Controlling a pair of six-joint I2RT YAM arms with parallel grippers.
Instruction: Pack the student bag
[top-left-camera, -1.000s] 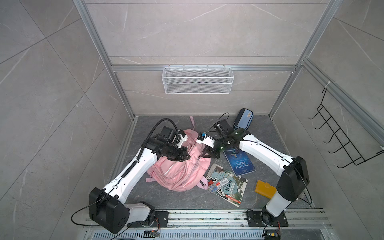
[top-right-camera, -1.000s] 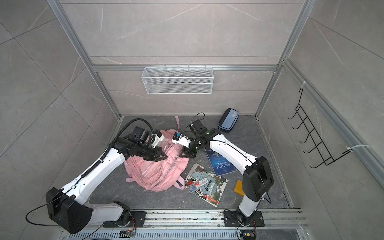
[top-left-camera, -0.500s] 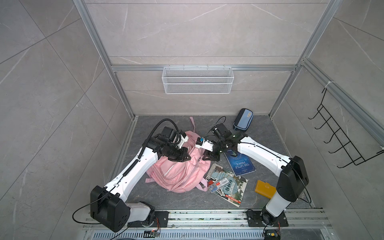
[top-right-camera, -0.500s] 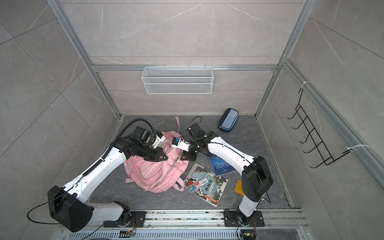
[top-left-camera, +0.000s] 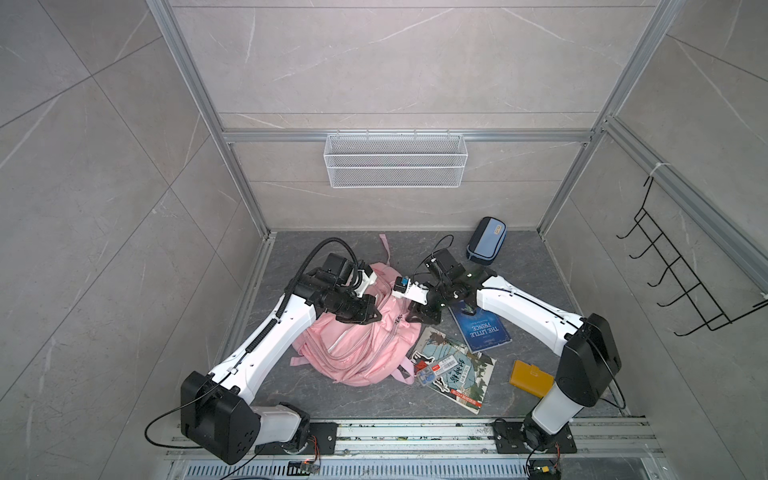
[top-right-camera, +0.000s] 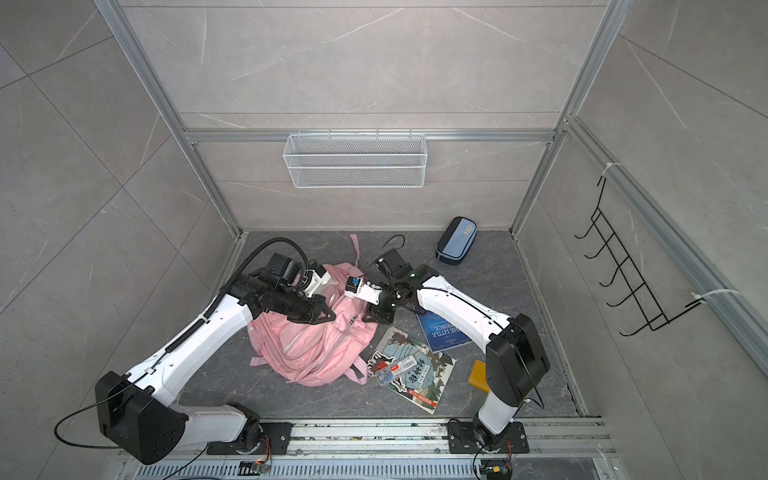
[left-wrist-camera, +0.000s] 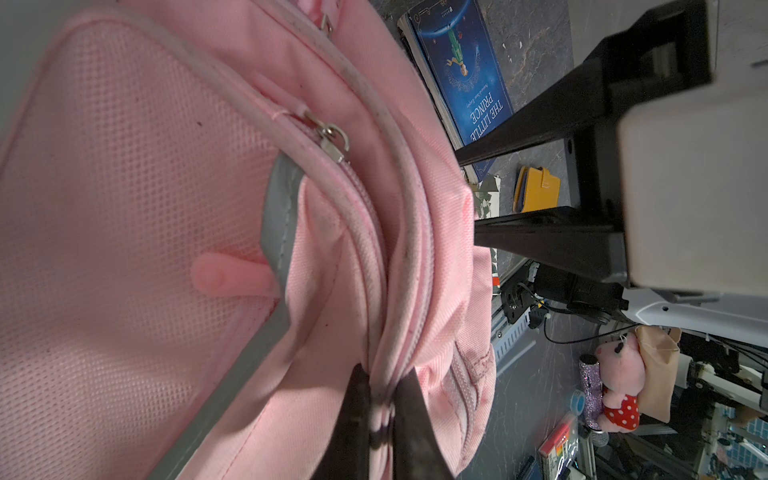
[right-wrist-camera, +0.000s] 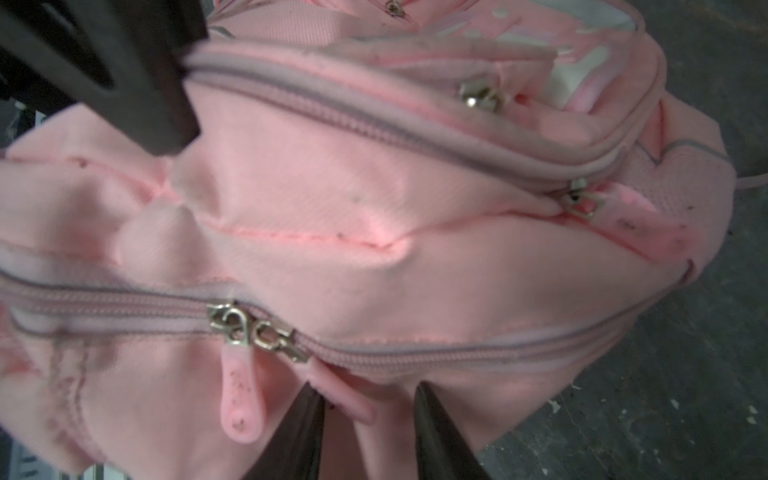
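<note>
Over the middle of the student bag (top-left-camera: 357, 349), the left gripper (left-wrist-camera: 380, 395) pinches a piped zip seam tight, while the right gripper (right-wrist-camera: 365, 392) stands parted astride a pink zip tab (right-wrist-camera: 347, 401). The bag lies on the grey floor (top-left-camera: 523, 270) between the arms, its long axis running from back wall to rail, top strap toward the wall

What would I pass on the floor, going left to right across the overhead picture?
pink student bag → illustrated magazine → yellow wallet. The blue book and blue pencil case overlap the magazine sideways, so they are left out.
</note>
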